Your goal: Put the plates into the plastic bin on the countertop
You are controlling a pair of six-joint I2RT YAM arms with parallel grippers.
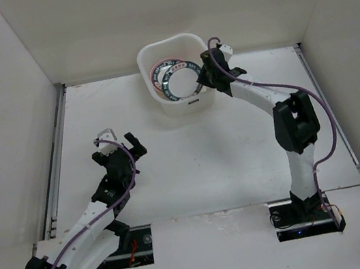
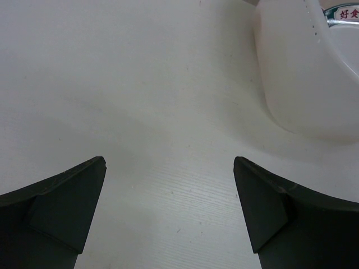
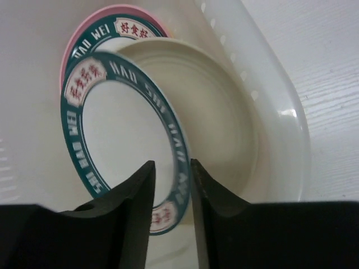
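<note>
Broadly, the white surface (image 1: 192,167) fills the view, walled in white on three sides. The plastic bin (image 1: 182,108) stands at the back of it, near the middle, and it holds all the plates that can be seen.

The right arm reaches from its base up to the bin's right rim, while the left arm is bent over the near-left part of the surface, well apart from the bin.

Inside the bin, a cream plate (image 3: 219,123) leans against the right wall. A teal-rimmed plate (image 3: 123,145) leans tilted in front of it and overlaps its left part. Behind that one a second teal-rimmed plate (image 3: 115,32) lies against a pink plate (image 3: 84,31), of which only the edge shows.

The right tool (image 3: 171,165) hangs just over the front plate's lower rim, its fingers parted by a narrow gap in which that rim shows; it looks released. The left tool (image 2: 168,162) is spread wide above bare surface, grasping nothing, with the bin's curved wall to its front right.
</note>
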